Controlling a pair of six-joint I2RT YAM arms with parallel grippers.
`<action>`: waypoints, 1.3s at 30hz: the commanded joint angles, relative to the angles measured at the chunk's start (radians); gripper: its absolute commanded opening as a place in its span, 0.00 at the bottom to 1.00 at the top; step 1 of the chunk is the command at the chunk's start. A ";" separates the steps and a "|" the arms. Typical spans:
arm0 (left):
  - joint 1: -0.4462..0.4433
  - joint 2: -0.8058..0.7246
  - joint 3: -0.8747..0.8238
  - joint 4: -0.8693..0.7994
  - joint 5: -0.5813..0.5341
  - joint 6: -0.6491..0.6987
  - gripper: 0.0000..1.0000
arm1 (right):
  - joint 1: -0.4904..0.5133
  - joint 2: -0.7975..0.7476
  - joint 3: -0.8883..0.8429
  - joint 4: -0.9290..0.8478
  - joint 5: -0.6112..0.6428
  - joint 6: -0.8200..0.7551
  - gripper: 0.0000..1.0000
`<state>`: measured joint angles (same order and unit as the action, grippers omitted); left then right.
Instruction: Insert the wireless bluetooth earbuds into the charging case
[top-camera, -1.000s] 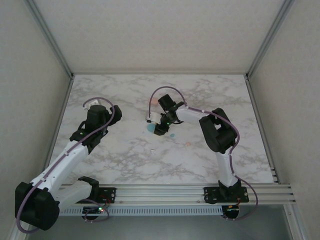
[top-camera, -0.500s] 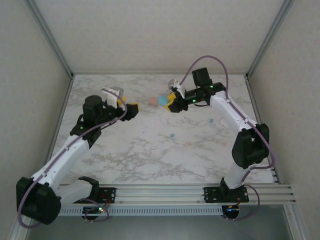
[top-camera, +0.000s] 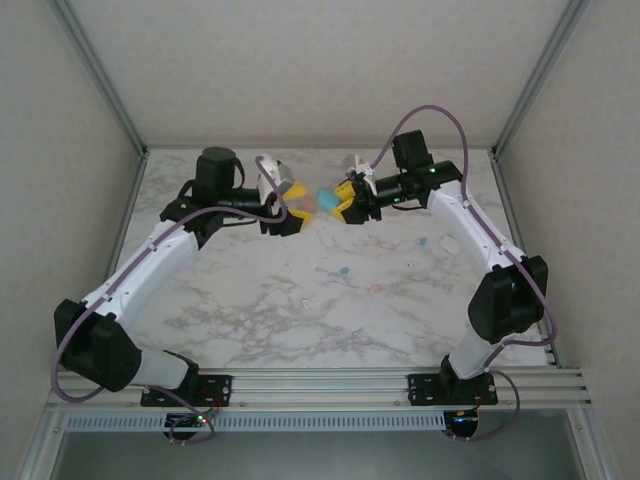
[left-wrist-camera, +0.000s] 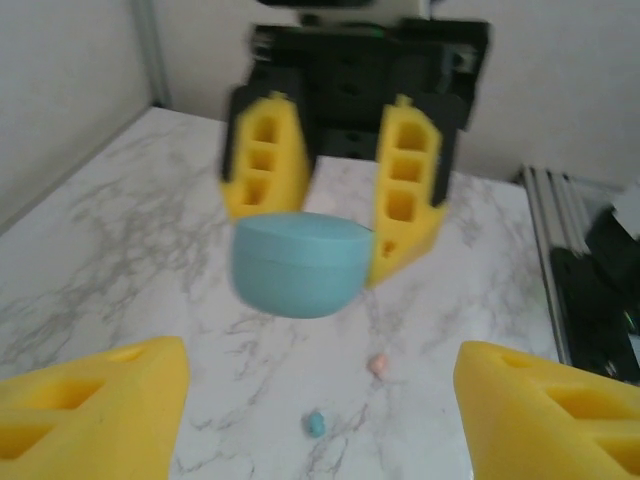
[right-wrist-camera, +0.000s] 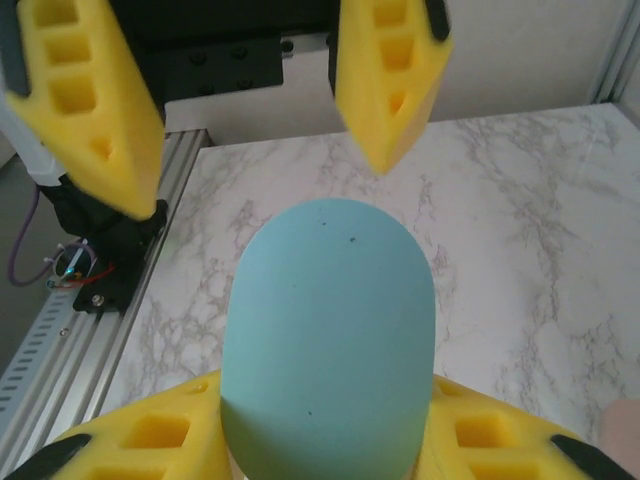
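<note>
My right gripper (top-camera: 345, 202) is shut on the teal charging case (top-camera: 325, 201), held above the far middle of the table. In the right wrist view the case (right-wrist-camera: 328, 340) stands up between my yellow fingers (right-wrist-camera: 150, 435). My left gripper (top-camera: 285, 207) faces it from the left, open, with nothing between its fingers (left-wrist-camera: 100, 400). The case (left-wrist-camera: 300, 262) hangs just ahead of them. On the marble below lie a teal earbud (left-wrist-camera: 316, 423) and a pale pink earbud (left-wrist-camera: 378, 365). From above, the teal earbud (top-camera: 344, 270) and the pink earbud (top-camera: 376, 287) lie near the table's middle.
A small white piece (top-camera: 305, 300) lies left of the earbuds. Another tiny teal bead (top-camera: 424, 241) rests further right. Something pale pink (right-wrist-camera: 625, 440) shows at the right wrist view's lower right edge. The aluminium rail (top-camera: 320, 380) runs along the near edge.
The right gripper has carried the teal case from the table's middle up to the far middle. The left gripper has swung right to face it, and its jaws have narrowed.
</note>
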<state>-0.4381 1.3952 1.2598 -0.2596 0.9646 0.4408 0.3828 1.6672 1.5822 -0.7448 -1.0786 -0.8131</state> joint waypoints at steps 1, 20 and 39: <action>-0.029 0.019 0.039 -0.158 0.083 0.155 0.69 | -0.001 -0.054 0.017 -0.002 -0.048 -0.069 0.30; -0.069 0.042 0.027 0.103 0.000 -0.032 0.66 | 0.019 -0.063 -0.004 -0.009 -0.072 -0.106 0.30; -0.094 0.049 0.043 0.070 -0.015 -0.019 0.49 | 0.024 -0.047 0.018 0.000 -0.079 -0.074 0.31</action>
<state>-0.5171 1.4399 1.2747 -0.1349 0.9367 0.3882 0.3985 1.6230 1.5810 -0.7452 -1.1278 -0.9005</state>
